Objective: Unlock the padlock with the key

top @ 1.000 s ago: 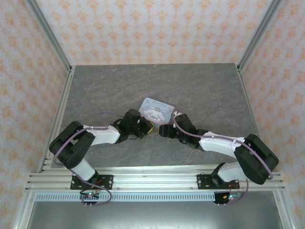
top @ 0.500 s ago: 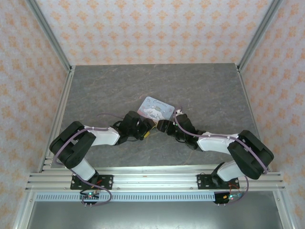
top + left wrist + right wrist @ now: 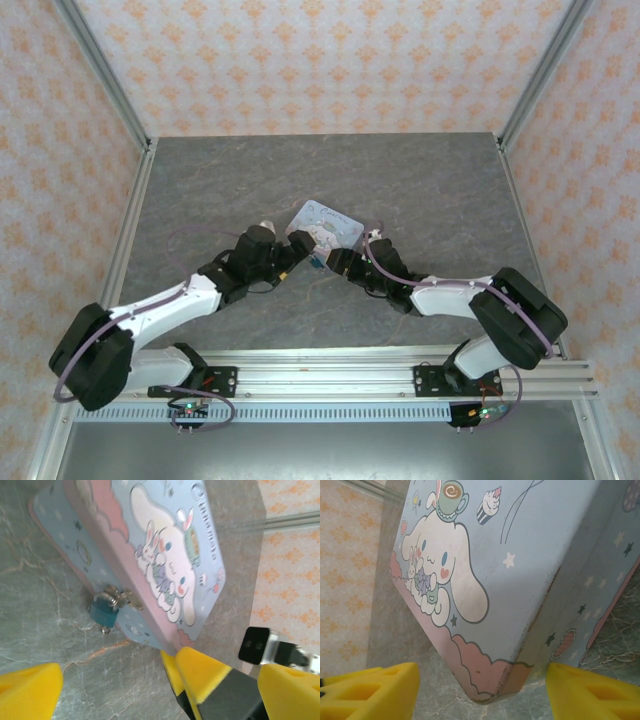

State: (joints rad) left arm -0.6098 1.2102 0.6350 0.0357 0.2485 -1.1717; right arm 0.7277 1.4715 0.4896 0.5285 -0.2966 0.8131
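The padlock (image 3: 105, 611) hung on the tin (image 3: 165, 540) just ahead of the left gripper (image 3: 296, 252), which gaped empty. The right gripper (image 3: 481, 690), also spread, straddled the tin's corner.

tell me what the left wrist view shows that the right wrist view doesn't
Left wrist: the teal padlock hanging at the front edge of the tin, and a yellow finger of the other arm near the tin's corner. Right wrist: a scuffed tin corner close up, framed by its own spread fingers. Both: the tin's white cartoon dog, the grey table and the patterned wall.
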